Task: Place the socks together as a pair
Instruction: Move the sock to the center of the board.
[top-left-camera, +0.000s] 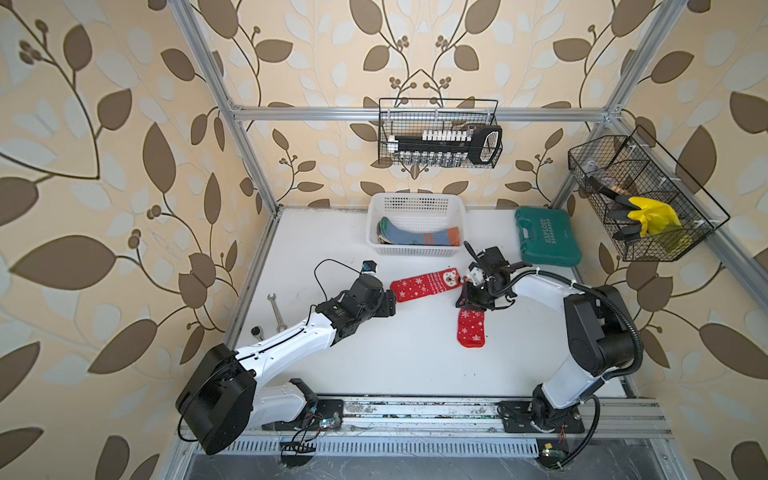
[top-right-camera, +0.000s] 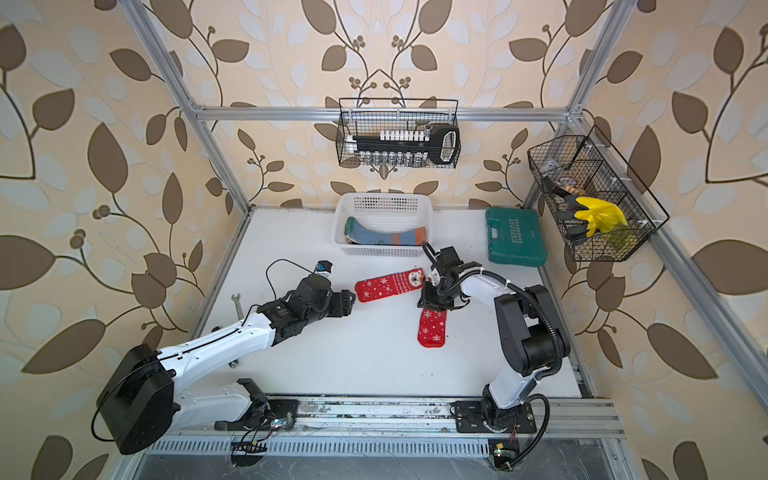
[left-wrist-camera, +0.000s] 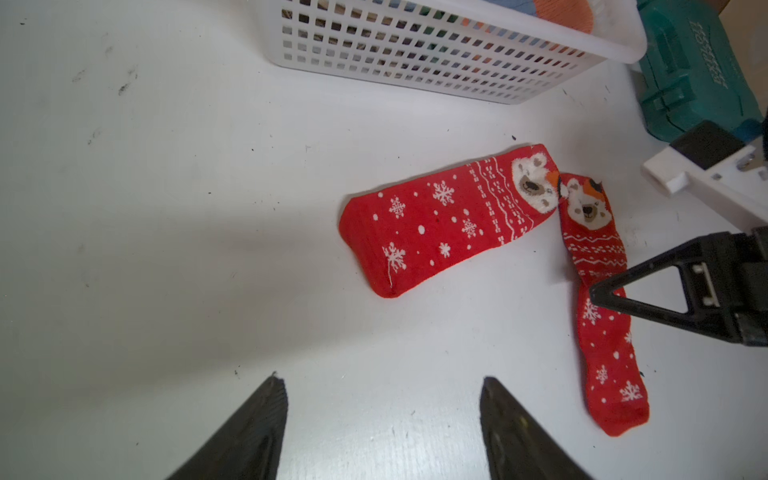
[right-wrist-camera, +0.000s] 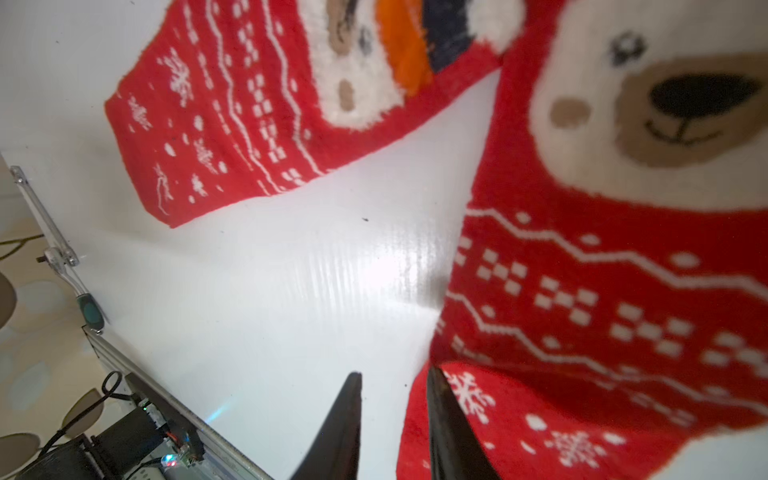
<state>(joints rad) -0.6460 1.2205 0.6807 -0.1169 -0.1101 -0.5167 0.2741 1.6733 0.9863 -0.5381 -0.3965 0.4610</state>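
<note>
2 red socks lie out on the white table (top-left-camera: 374, 365). Both are knitted with white snowflakes over the foot and bands of white zigzag and checks higher up. At the cuff each has a fluffy white bear face with a tan muzzle beside a patch of orange and navy.

The flat red sock (top-left-camera: 424, 284) lies smooth on a slant near the middle of the table, toe toward the left gripper (top-left-camera: 390, 302) and cuff toward the right gripper (right-wrist-camera: 392, 372). The second red sock (top-left-camera: 471, 330) runs from that cuff toward the front edge, so the 2 make a V. In the left wrist view their cuffs touch.

The left gripper hovers just beside the flat red sock's toe. Its fingers (left-wrist-camera: 266, 419) are spread wide over bare table with nothing between them.

The right gripper is down over the upper part of the second red sock and hides that stretch in both top views. Its jaws stand a narrow slit apart with bare table showing in the gap. 1 finger sits against the sock's edge, where the cloth is rucked into a fold, and nothing is pinched.

At the back, a white basket (top-left-camera: 415, 197) holds a blue-grey sock (top-left-camera: 415, 237) with a green toe and orange-banded cuff. It lies on other socks I cannot make out. A teal case (top-left-camera: 546, 237) lies beside the basket.
</note>
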